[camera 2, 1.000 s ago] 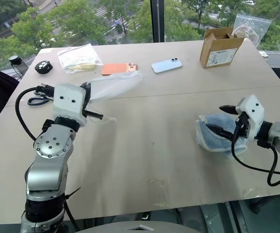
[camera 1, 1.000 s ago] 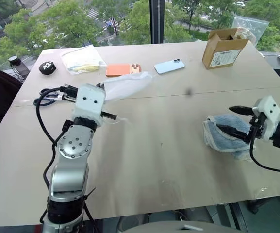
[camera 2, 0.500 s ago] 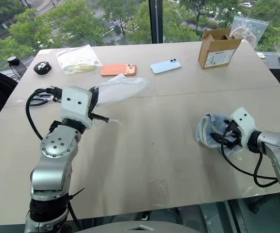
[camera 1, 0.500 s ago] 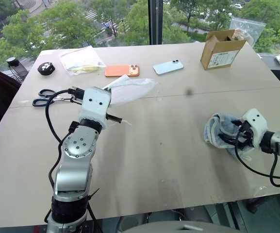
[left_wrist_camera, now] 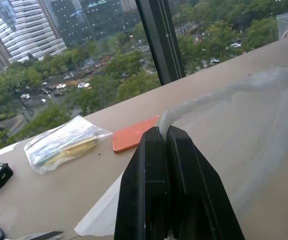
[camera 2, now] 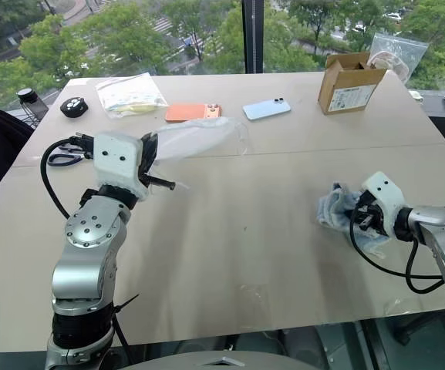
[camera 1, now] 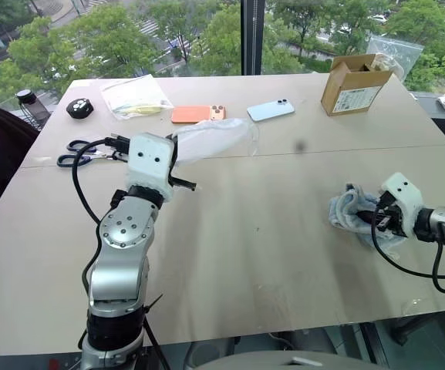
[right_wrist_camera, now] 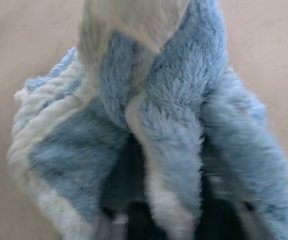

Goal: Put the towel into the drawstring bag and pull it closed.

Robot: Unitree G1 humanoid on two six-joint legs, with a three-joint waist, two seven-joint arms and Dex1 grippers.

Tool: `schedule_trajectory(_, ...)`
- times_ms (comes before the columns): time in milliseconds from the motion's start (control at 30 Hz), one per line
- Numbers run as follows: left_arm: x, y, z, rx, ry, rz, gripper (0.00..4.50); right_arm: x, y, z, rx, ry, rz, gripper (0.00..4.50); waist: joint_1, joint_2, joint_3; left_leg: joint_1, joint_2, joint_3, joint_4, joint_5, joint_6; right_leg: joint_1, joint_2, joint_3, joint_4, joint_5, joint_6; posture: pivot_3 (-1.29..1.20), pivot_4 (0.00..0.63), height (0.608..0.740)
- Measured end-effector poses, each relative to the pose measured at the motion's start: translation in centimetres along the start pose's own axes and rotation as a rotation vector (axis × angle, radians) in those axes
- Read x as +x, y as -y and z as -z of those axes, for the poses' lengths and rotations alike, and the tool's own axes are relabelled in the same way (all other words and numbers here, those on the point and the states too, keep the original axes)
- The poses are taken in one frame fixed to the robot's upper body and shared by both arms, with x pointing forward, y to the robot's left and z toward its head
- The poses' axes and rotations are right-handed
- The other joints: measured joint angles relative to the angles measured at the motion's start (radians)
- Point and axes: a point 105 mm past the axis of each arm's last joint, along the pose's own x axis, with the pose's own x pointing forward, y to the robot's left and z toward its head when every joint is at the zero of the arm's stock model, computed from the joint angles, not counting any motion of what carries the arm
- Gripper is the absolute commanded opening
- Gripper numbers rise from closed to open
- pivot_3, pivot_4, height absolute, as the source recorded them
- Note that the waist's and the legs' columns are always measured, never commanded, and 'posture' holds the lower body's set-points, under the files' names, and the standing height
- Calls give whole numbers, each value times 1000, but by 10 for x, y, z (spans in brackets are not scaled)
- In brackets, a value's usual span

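Left hand (left_wrist_camera: 164,131) is pinching the drawstring bag (camera 1: 210,139) aloft, keeping its mouth reachable; right hand (camera 2: 359,214) is clamping the towel (camera 2: 339,210) on the counter (camera 1: 268,223) (lift looks next).

Cardboard box (camera 1: 351,82), two phones, scissors (camera 1: 73,146)

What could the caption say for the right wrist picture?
The right gripper shut on the fluffy blue towel, bunching it up on the table.
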Motion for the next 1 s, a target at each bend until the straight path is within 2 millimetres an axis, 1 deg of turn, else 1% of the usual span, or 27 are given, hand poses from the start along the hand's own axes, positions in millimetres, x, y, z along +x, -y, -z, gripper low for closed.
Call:
schedule_trajectory(100,3,0,4,-11,-15,5,0,-2,-2,1,7,4,-5,73,2,0,0,-1,0,-1,0,0,0,0,0,-1,-1,0,0,0,150,740)
schedule_trajectory(200,5,0,4,-15,-15,7,0,-4,-5,0,21,24,-19,73,2,0,0,-1,0,-1,-1,0,-1,0,0,-1,-2,0,0,0,150,740)
schedule_trajectory(233,6,1,5,-25,-15,10,0,-5,-7,-6,51,64,-40,73,1,0,0,-1,0,-1,-1,0,-1,0,0,-1,-3,0,0,0,150,740)
schedule_trajectory(300,8,2,6,-44,-17,13,0,-1,-19,-15,102,128,-119,73,-5,1,2,-2,0,-1,-1,0,-1,-1,1,0,-3,0,0,0,150,740)
schedule_trajectory(333,9,3,6,-56,-17,18,0,2,-28,-24,143,179,-180,73,-9,2,4,-2,0,-1,-1,0,-1,-2,1,0,-2,0,0,0,150,740)
schedule_trajectory(367,10,5,6,-70,-16,25,0,4,-41,-43,172,261,-260,73,-19,4,9,-2,1,0,-1,0,-1,-2,1,1,-1,0,0,0,150,740)
schedule_trajectory(400,12,9,4,-84,-10,44,0,1,-55,-67,160,347,-345,73,-28,9,14,-2,0,0,-1,-1,-1,-3,1,2,0,0,0,0,150,740)
schedule_trajectory(433,13,13,2,-95,-1,62,0,-5,-64,-87,136,415,-397,73,-29,10,16,-2,0,1,-1,-1,-1,-3,1,2,0,0,0,0,150,740)
schedule_trajectory(467,14,15,1,-103,3,74,0,-14,-72,-112,97,498,-439,73,-30,10,17,-2,0,0,-1,-1,-1,-4,1,1,1,0,0,0,150,740)
schedule_trajectory(500,13,16,1,-115,5,81,0,-23,-76,-130,59,561,-451,73,-28,10,17,-2,0,-1,-1,0,-1,-4,1,0,0,0,0,0,150,740)
schedule_trajectory(533,14,17,1,-126,4,83,0,-27,-79,-141,39,603,-457,73,-28,10,17,-3,0,-1,-1,0,-1,-4,1,-1,0,0,0,0,150,740)
schedule_trajectory(567,14,19,0,-156,5,93,0,-31,-84,-158,13,664,-467,73,-27,10,17,-4,0,-2,-1,2,-5,-6,1,-1,0,0,0,0,150,740)
schedule_trajectory(600,16,25,0,-233,-1,118,0,-31,-93,-175,0,719,-490,73,-26,9,16,-9,0,-2,0,2,-5,-9,1,-1,0,0,0,0,150,740)
schedule_trajectory(633,16,29,-1,-265,-2,129,0,-30,-97,-178,-4,728,-502,73,-24,9,16,-12,0,-2,1,2,-5,-12,1,-2,1,0,0,0,150,740)
schedule_trajectory(667,17,32,-1,-321,-13,143,0,-23,-103,-183,-19,729,-511,73,-23,9,16,-15,-1,-2,1,2,-5,-15,0,-2,2,0,0,0,150,740)
schedule_trajectory(733,18,35,-1,-374,-27,166,0,-8,-109,-188,-32,721,-497,73,-26,8,17,-16,-2,-1,2,3,-6,-18,0,0,3,0,0,0,150,740)
schedule_trajectory(800,16,39,-5,-413,-16,213,0,15,-105,-196,-18,712,-429,73,-30,8,17,-16,-2,1,1,3,-6,-18,1,1,4,0,0,0,150,740)
schedule_trajectory(900,11,45,-15,-456,16,275,0,40,-99,-199,-21,667,-346,73,-34,8,17,-16,-1,1,1,3,-7,-19,1,1,4,0,0,0,150,740)
schedule_trajectory(1000,7,50,-19,-479,31,324,0,56,-97,-197,-8,628,-313,73,-34,8,17,-16,-1,1,0,3,-7,-19,1,2,4,0,0,0,150,740)
